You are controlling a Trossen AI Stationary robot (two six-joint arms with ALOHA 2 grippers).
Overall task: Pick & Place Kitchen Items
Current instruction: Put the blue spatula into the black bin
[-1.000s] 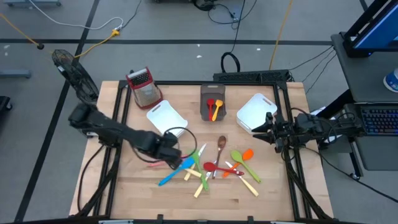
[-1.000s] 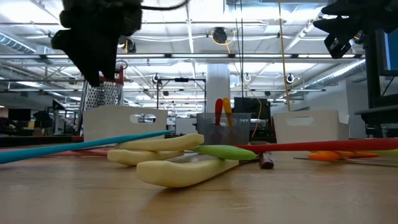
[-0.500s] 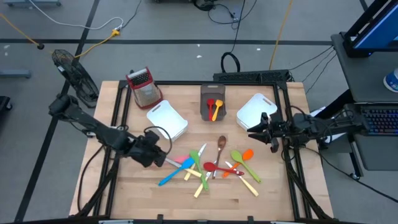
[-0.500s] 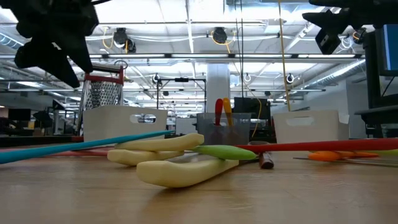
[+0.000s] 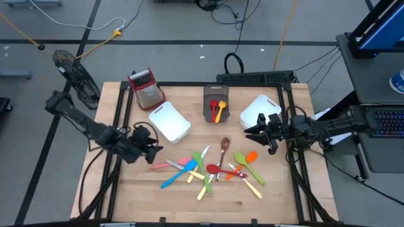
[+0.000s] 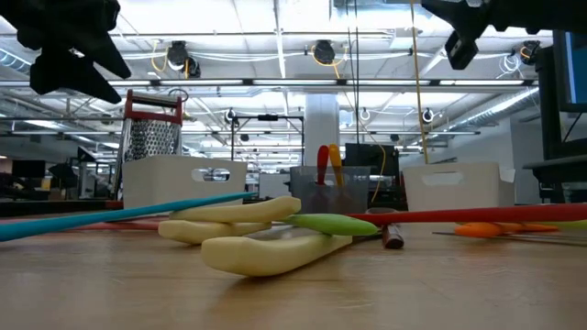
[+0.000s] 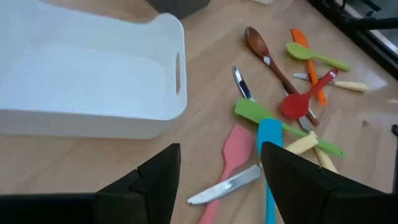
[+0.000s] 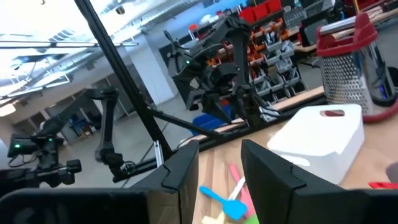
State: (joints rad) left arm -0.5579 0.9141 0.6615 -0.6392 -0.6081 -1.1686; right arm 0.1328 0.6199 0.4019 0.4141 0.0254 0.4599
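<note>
Here the left gripper (image 5: 151,144) is open and empty beside the pink spatula (image 7: 231,149), drawing up and away from the utensils, while the right gripper (image 5: 252,132), also open, moves near its bin (image 5: 255,113).

We're looking down at the table (image 5: 139,195): the utensils (image 5: 211,167) are lying scattered near the middle of the front edge. Behind them, two bins (image 5: 169,121) are sitting side by side with a smaller bin (image 5: 215,101) between them, toward the back edge, holding two utensils upright. The grater (image 5: 146,87) is standing at the back left corner.
</note>
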